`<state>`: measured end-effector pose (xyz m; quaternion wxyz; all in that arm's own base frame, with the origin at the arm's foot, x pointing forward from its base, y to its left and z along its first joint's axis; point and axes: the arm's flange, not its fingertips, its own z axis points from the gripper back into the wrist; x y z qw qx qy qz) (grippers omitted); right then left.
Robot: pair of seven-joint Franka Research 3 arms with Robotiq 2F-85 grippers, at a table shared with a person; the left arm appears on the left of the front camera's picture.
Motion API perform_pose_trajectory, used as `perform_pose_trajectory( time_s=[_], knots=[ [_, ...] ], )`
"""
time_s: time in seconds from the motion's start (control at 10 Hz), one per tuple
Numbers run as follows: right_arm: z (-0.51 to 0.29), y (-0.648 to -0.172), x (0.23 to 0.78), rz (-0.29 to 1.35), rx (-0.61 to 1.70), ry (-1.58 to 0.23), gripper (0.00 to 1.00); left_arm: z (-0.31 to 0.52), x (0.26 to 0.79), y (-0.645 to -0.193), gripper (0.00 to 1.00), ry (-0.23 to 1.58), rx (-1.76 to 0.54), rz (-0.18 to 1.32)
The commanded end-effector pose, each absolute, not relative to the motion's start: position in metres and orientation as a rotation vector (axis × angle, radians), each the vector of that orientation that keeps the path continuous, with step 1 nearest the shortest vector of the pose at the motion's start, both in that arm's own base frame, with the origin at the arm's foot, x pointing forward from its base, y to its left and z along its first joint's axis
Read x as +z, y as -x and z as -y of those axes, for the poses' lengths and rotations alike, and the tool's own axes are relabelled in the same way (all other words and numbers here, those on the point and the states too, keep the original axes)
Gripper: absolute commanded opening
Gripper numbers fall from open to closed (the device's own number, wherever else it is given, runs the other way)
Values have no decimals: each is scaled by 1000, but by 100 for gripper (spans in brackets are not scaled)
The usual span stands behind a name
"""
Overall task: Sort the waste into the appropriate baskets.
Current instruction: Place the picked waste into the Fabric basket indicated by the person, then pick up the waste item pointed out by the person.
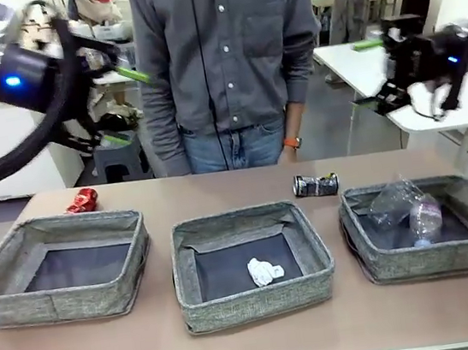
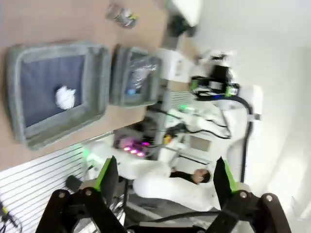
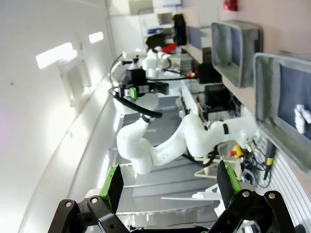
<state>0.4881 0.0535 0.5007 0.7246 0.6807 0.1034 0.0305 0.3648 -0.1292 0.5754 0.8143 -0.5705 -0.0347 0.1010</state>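
**Grippers.** The left gripper (image 1: 121, 106) hangs high over the far left part of the table (image 1: 256, 345). Its jaws are spread wide, the green pads well apart with nothing between them. The right gripper (image 1: 365, 73) hangs equally high, out past the table's far right corner, and its jaws are also spread and unloaded.

**Baskets.** Three low square bins of grey woven fabric stand in a row, with soft, slightly slumped walls and flat dark bottoms. The left basket (image 1: 8, 295) sits below the left jaws, toward the near edge. The middle basket (image 1: 259, 303) sits between the two sets of jaws, low and near. The right basket (image 1: 375, 264) sits below the right jaws.

**Waste.**
- The crushed red can (image 1: 83, 200) is dented and glossy. It lies directly under the left jaws on bare table, just behind the left basket's far wall.
- The crushed dark-silver can (image 1: 316, 185) lies on its side with its long axis along the far table edge. It is below the right jaws, offset toward the middle, behind the gap between the middle and right baskets.
- The crumpled white tissue (image 1: 265, 271) is soft and lumpy and rests on the middle basket's bottom.
- The clear plastic bottle (image 1: 425, 217) lies in the right basket with its long axis running far to near and its blue cap toward the near wall.
- The crumpled clear plastic bag (image 1: 391, 202) lies just beside the bottle.

**Clearance.** A bare strip of table runs along the near edge, and a narrower strip runs behind the baskets. A person (image 1: 227, 55) stands against the far edge, between the two sets of jaws.
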Motion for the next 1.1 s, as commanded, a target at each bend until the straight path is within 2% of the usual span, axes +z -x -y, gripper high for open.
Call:
perform_pose_trajectory(
  time_s=[0.0, 0.1, 0.2, 1.0],
  knots=[
    [-81, -503, 505, -255, 35, -1484, 100, 99, 541, -357, 100, 1418, 78, 64],
    [-90, -507, 498, -253, 12, -1386, 100, 89, 522, -358, 100, 1386, -18, -5],
    [-77, -496, 497, -246, 71, -1501, 100, 108, 561, -364, 100, 1332, 183, 99],
    [-77, -496, 497, -246, 71, -1501, 100, 108, 561, -364, 100, 1332, 183, 99]
  ],
)
